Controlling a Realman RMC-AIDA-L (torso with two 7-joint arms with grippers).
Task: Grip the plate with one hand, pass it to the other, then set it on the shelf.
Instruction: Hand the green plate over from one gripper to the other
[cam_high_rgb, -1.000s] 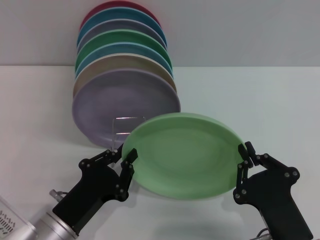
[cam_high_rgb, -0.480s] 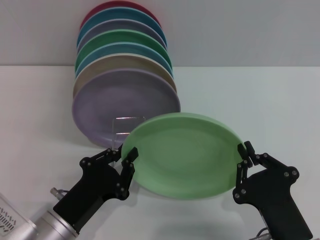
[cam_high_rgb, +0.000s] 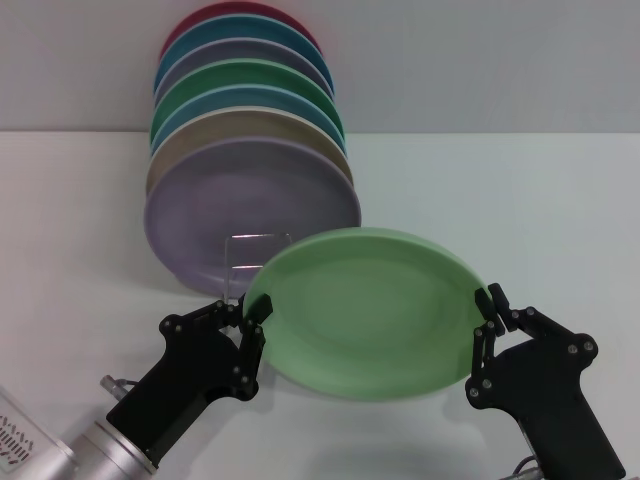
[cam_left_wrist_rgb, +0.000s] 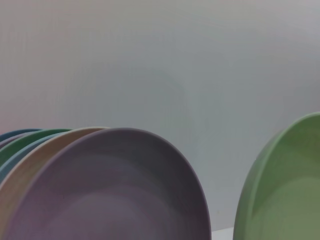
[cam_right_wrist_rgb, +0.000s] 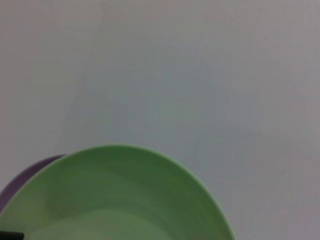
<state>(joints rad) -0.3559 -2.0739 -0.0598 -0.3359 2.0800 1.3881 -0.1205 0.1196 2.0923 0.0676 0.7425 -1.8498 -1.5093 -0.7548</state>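
The mint-green plate (cam_high_rgb: 365, 310) hangs tilted in the air just in front of the rack, between my two grippers. My right gripper (cam_high_rgb: 488, 310), on the all-black wrist, is shut on its right rim. My left gripper (cam_high_rgb: 246, 308), on the silver wrist, has its fingers closed in on the left rim. The plate also shows in the left wrist view (cam_left_wrist_rgb: 285, 195) and the right wrist view (cam_right_wrist_rgb: 115, 200). The wire shelf shows only as its small front loop (cam_high_rgb: 256, 240), right behind the plate's left edge.
Several plates stand upright in the rack behind, with a lilac plate (cam_high_rgb: 250, 205) at the front, also in the left wrist view (cam_left_wrist_rgb: 110, 190), and a darker green plate (cam_high_rgb: 250, 80) farther back. White table surface (cam_high_rgb: 520, 200) lies to the right.
The plate has sunk very slightly. The left gripper's front finger has shifted a little inward on the plate's left rim. The right gripper has stayed put.
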